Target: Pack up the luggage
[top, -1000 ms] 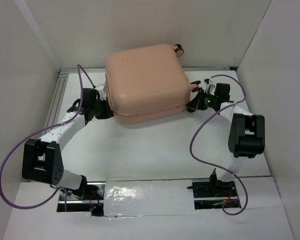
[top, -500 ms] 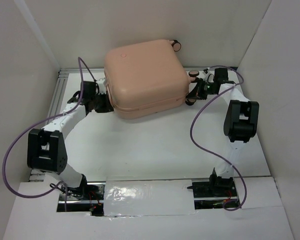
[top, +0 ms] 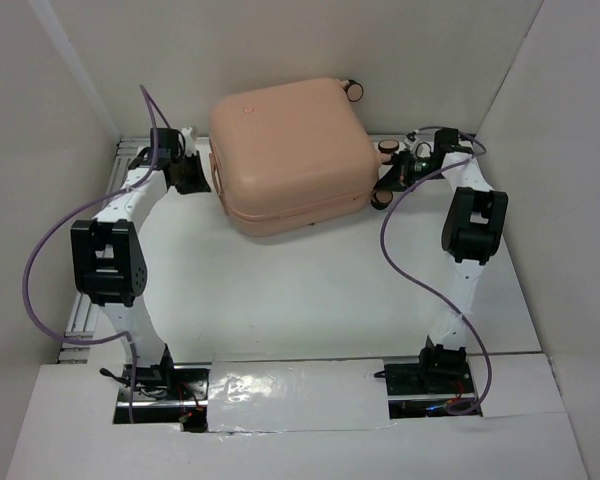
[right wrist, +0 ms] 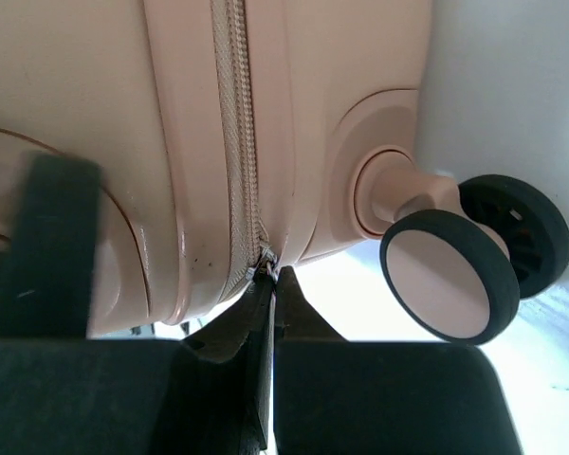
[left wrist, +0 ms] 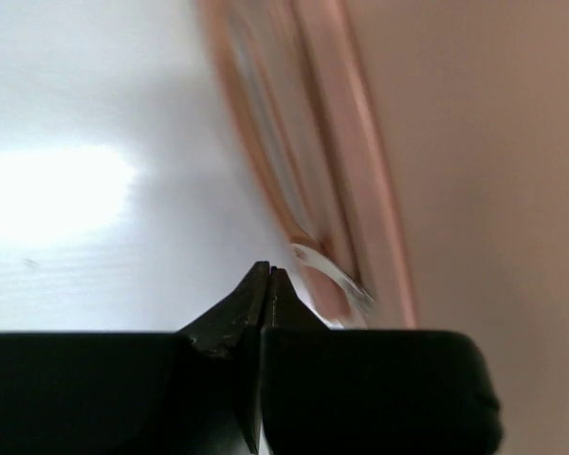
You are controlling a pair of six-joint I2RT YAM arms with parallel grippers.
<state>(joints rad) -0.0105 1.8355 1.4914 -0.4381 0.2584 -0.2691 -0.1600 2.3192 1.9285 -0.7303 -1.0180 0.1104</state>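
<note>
Near the arm bases, a crinkled silver strip (top: 295, 395) lies along the table's (top: 280, 290) front edge. Mid-table is bare white. Further back both arms reach in toward the luggage (top: 285, 150), which sits at the far side of the table by the back wall, between the two grippers. Left gripper (top: 193, 172) is at the case's left edge, fingers clenched tip to tip beside the seam; a small clear loop sits just next to them (can't tell if it is pinched). Right gripper (top: 393, 180) is clenched too, tips touching the zipper's (right wrist: 235, 142) slider end, near a black-and-pink wheel (right wrist: 450, 275). Both peach shells are closed together, so the contents are hidden.
</note>
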